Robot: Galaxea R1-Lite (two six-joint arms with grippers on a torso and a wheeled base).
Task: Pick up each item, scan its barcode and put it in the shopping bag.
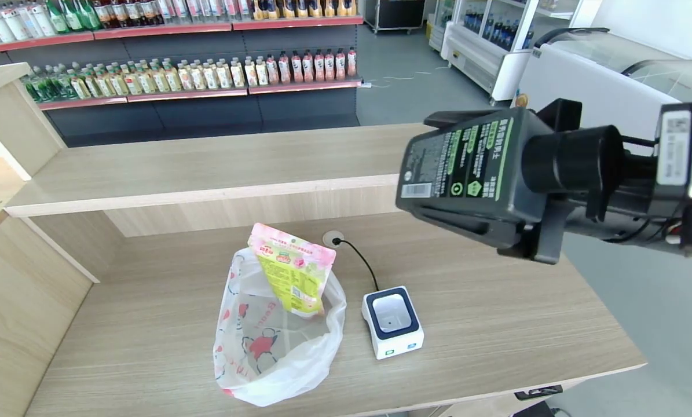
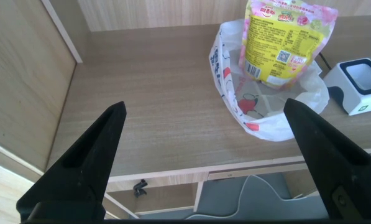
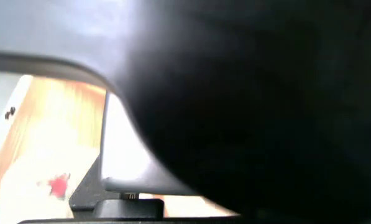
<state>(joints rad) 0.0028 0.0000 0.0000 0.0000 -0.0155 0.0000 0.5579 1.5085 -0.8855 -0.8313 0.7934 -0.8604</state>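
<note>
Head view shows right jaws holding dark bottle (image 1: 467, 168) over counter (image 1: 496, 324); left jaws wide.

Stocked shelves (image 1: 183, 95) behind a wooden tabletop (image 1: 496, 324)
Bottled drinks (image 1: 207, 74) fill the rows; a white chest freezer (image 1: 583, 87) stands to the right.

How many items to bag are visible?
2: the pouch stands in the shopping bag; the dark bottle is held by the right end effector. The bag may hide others.
</note>
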